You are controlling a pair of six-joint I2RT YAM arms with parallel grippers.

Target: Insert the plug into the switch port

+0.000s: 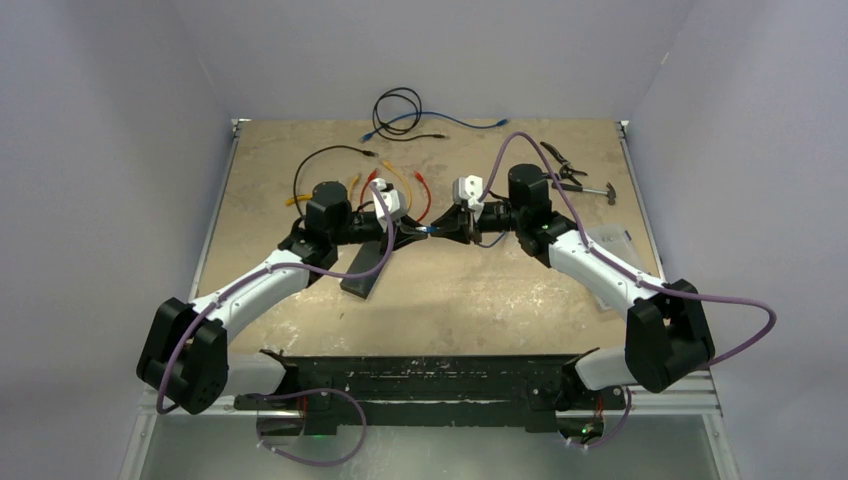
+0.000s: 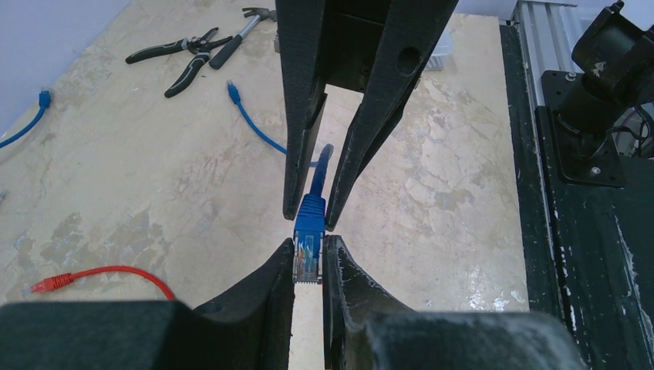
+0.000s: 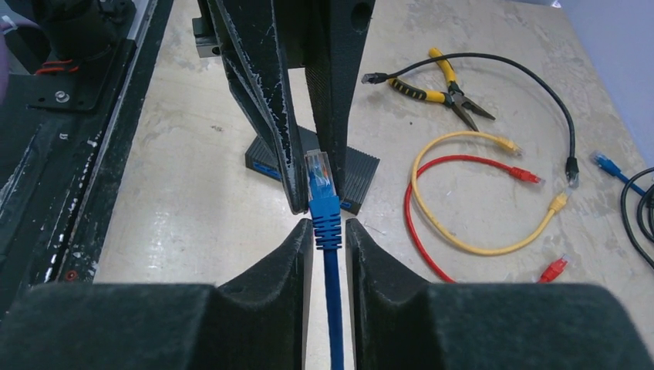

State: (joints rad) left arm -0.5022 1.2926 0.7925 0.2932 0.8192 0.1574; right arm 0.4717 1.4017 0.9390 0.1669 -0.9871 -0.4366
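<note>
Left gripper (image 2: 308, 248) is clamped on the clear tip of the blue plug (image 2: 309, 223), held above the table (image 1: 480, 290). Right gripper (image 3: 329, 230) brackets the plug's boot; firm pinch cannot be told. Switch (image 3: 360, 173) lies flat nearby, apart from the plug.

From overhead I see both arms reaching inward, meeting over table (image 1: 480, 290) centre. Plug (image 2: 308, 247) sits between left gripper (image 2: 308, 262) and right gripper (image 3: 329, 231), nose toward left, cable running back through right. Switch (image 1: 362, 276) lies on table, on base side of left gripper. Short cables (image 1: 395, 185) lie behind grippers. Pliers (image 1: 562, 168) and hammer (image 1: 590, 188) sit at far right corner. Coiled cables (image 1: 397, 105) lie at far edge.
</note>
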